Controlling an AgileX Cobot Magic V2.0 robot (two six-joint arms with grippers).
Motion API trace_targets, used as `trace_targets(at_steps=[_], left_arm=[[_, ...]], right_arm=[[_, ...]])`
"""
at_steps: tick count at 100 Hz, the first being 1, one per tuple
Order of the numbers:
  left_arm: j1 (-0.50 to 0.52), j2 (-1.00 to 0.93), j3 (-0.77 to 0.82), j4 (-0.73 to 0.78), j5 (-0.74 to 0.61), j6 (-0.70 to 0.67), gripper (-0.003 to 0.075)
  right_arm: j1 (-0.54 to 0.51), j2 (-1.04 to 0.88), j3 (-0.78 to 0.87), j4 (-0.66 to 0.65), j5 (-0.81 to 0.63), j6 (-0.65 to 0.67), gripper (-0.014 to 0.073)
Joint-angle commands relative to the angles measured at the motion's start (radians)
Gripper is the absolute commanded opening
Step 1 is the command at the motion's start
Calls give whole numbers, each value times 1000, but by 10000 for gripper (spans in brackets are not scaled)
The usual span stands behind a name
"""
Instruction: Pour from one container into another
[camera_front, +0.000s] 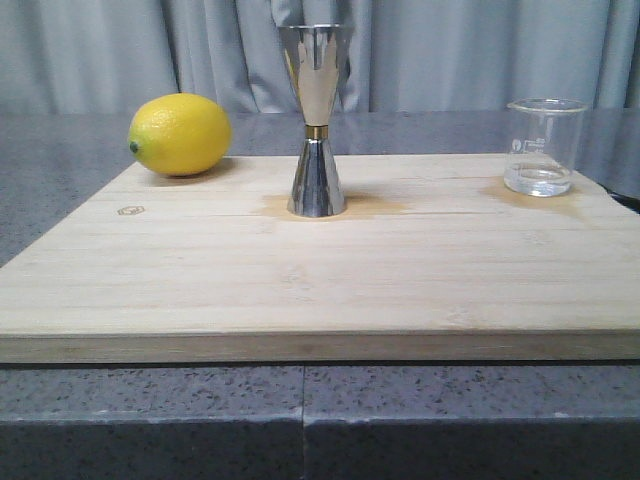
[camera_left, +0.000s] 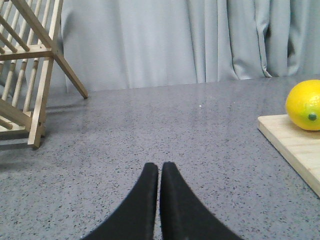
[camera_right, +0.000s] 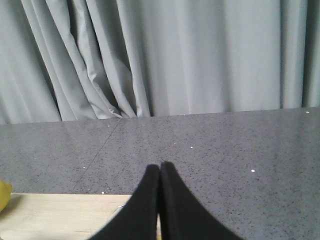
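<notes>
Board: wooden board lies nearest on the grey bench, carrying all three things.
Jigger: steel jigger stands upright at the board's middle, back half; a darker stain spreads on the wood round its foot.
Beaker: glass beaker stands upright at the board's right back corner, well apart from the jigger, with a little clear liquid in its bottom.
Lemon: lemon sits at the left back corner, off the pouring line.
Stage: beaker holds liquid and the jigger's fill is hidden, so this fits either liquid waiting to go into the jigger or liquid already poured out of it.
Doing it well: whichever vessel is lifted wants a grip on its side, kept level until its lip is over the other's mouth, then a slow tilt; the jigger's mouth is narrow and its stance tall, so a knock could topple it.
Left end effector: clenched on nothing, low over bare bench left of the board, near a wooden rack.
Right end effector: clenched on nothing, over the board's edge, pointing at the curtain.
</notes>
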Motion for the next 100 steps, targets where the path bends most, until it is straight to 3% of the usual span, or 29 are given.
trace_targets(at_steps=[1, 25, 33, 37, 45, 73, 85, 100], left_arm=[[-8, -22, 29, -11, -83, -11, -19], [-8, -22, 29, -11, -83, -11, -19], [-8, -22, 29, -11, -83, -11, -19], [-8, -22, 29, -11, -83, -11, -19], [-8, -22, 29, -11, -83, -11, -19], [-8, -22, 29, -11, -83, -11, -19], [-8, -22, 29, -11, -83, -11, -19], [-8, -22, 29, -11, -83, -11, -19]], right_arm=[[-8, -2, -26, -17, 38, 0, -71], [-8, -2, -23, -10, 36, 0, -71], [-8, -16, -3, 84, 71, -72, -72], [-8, -32, 25, 199, 73, -229, -71], [-8, -83, 101, 557, 69, -632, -71], [-8, -349, 318, 1547, 191, -1637, -71], [-8, -492, 410, 1723, 185, -1821, -71], [-8, -608, 532, 1763, 95, -1846, -71]])
